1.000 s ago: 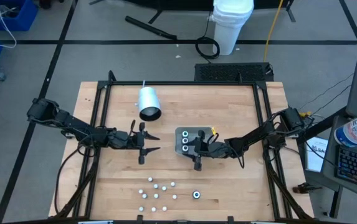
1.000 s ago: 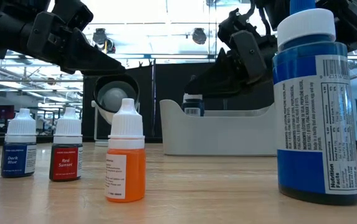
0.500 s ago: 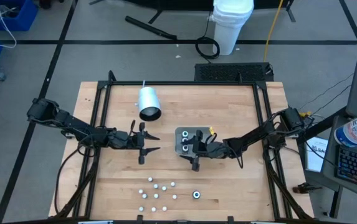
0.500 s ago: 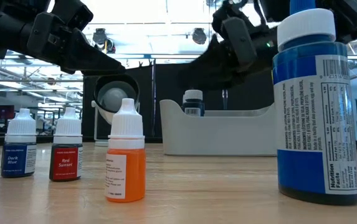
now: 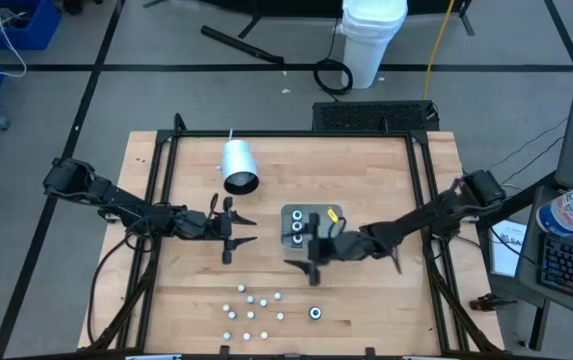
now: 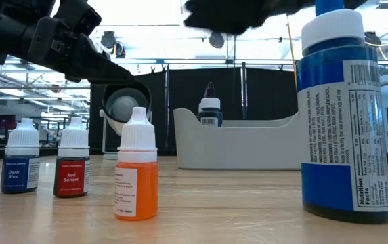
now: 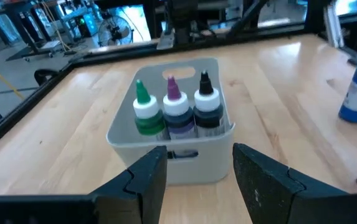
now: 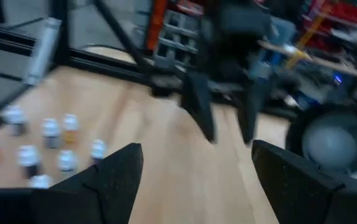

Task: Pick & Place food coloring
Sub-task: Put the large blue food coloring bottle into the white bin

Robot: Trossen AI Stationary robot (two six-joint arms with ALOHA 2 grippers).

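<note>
Bench [image 5: 386, 300], wood top. White cylinder [image 5: 238, 166] lying on its side toward the far left part. Grey tray [image 7: 166, 127] mid-bench with three food coloring bottles [image 7: 177, 115] upright along one side: green, purple, black tips. My right claw [image 5: 309, 262] hangs at the tray's near edge, fingers wide apart, holding nothing. My left claw [image 5: 234, 228] waits left of the tray, fingers apart, empty. Loose small bottles [image 5: 253, 308] cluster by the near edge; a wider blue bottle [image 5: 316, 313] stands just beside them.
</note>
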